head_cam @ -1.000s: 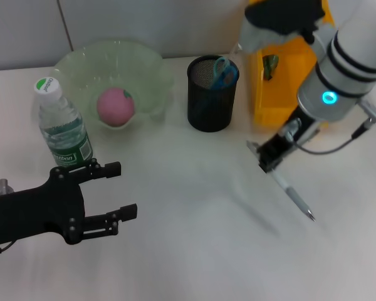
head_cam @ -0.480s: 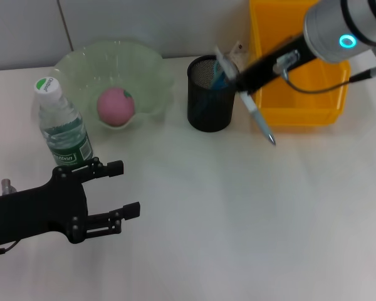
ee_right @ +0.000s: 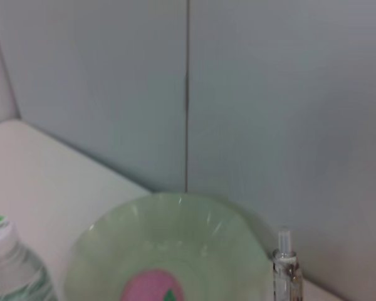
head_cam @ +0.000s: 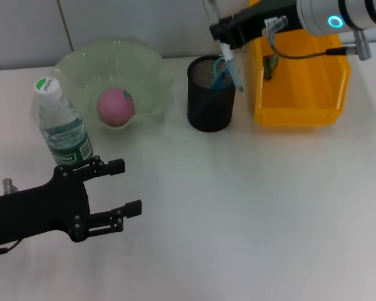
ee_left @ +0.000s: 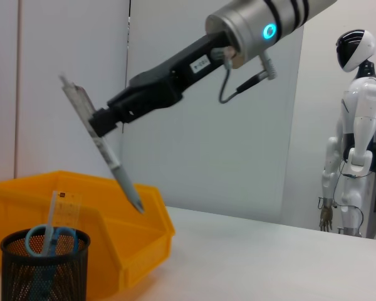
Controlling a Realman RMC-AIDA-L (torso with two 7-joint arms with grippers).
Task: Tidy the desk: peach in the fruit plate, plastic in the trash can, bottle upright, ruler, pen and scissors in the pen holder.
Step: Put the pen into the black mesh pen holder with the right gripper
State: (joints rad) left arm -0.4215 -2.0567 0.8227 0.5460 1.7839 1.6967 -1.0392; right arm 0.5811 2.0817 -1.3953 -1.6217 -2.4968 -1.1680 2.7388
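Right gripper [head_cam: 224, 34] fingers clench a slim grey pen [head_cam: 229, 56], tilted above the black mesh cup [head_cam: 210, 94] holding blue-looped scissors [head_cam: 223, 68]. Left gripper [head_cam: 116, 197] hovers over the table [head_cam: 238, 207], fingers spread.

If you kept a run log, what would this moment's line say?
right gripper: holds pen tilted above pen holder | left gripper: open, idle near bottle | peach: in fruit plate
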